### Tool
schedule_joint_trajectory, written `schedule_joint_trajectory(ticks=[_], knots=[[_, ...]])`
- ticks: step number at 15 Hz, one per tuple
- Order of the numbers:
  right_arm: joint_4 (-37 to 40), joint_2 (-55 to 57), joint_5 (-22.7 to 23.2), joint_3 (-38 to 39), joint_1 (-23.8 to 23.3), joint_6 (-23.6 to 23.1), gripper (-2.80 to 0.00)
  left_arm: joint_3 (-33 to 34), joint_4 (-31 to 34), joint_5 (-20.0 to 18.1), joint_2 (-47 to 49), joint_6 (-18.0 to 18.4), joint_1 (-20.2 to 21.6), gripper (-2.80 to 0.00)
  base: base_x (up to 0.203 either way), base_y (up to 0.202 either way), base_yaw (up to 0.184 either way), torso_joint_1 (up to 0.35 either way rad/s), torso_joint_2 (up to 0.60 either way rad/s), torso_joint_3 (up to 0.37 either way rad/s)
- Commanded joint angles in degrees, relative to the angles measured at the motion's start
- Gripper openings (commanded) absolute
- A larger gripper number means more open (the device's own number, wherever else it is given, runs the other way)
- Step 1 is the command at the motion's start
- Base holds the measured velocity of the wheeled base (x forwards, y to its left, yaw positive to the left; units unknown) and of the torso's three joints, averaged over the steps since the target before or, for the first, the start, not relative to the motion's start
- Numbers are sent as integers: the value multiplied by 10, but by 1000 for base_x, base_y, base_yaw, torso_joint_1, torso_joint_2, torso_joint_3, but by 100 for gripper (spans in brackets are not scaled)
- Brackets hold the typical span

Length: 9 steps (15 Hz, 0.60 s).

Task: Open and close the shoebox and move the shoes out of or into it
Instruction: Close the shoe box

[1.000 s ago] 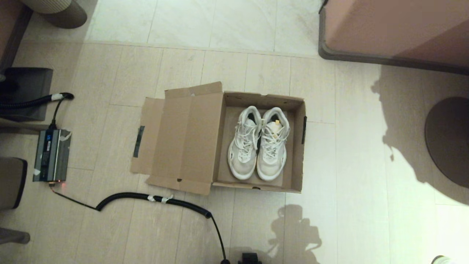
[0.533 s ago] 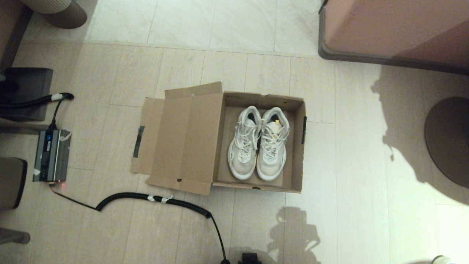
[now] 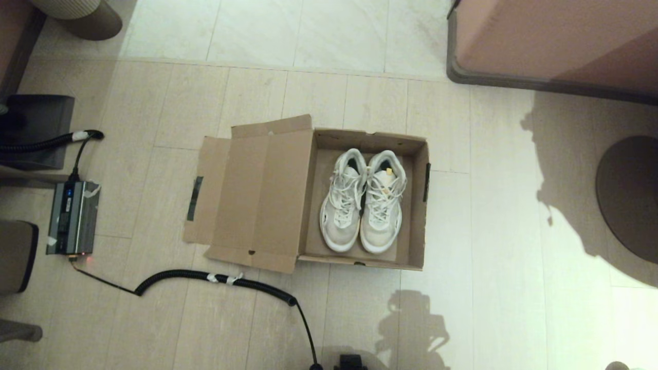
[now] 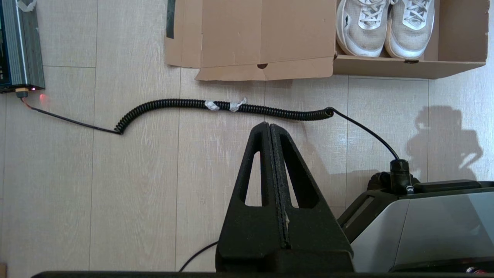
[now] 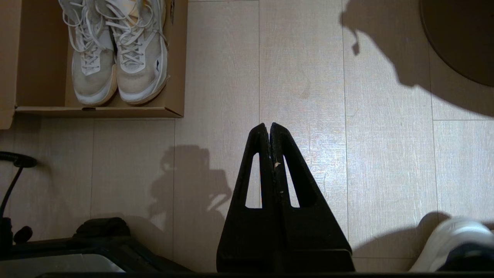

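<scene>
Head view: a brown cardboard shoebox [image 3: 419,205] sits open on a pale tiled floor [image 3: 514,257]. Its hinged lid [image 3: 257,195] lies folded flat toward the robot's left, with a strip of dark tape [image 3: 195,198] on its outer flap. Inside the box, a pair of white lace-up sneakers [image 3: 361,200] rest side by side, touching, toes toward the robot; the right one carries a small yellow tag [image 3: 389,171]. A coiled black cable [image 3: 216,278] runs across the floor near the lid, leading to a grey power unit [image 3: 72,217] at far left. A pink-brown furniture block [image 3: 555,41] fills the far right corner. Neither gripper appears here.

Left wrist view: the left gripper [image 4: 269,125] hangs above bare floor just short of the coiled cable, its two black fingers pressed together, holding nothing. The lid's edge and the sneakers' toes lie beyond it.

Right wrist view: the right gripper [image 5: 269,125] hangs over bare floor, well apart from the shoebox, fingers pressed together and empty. The sneakers sit in the box's near corner.
</scene>
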Motion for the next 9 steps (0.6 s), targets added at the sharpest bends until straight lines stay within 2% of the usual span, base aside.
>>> schedule_joint_trajectory(ticks=[1, 9], knots=[[-1, 1, 0, 8, 0, 0, -280, 3, 0, 0, 1, 0, 0, -280, 0, 0, 0, 0, 0, 0], [-1, 1, 0, 8, 0, 0, -280, 0, 9, 0, 67, 2, -1, -280, 0, 0, 0, 0, 0, 0]])
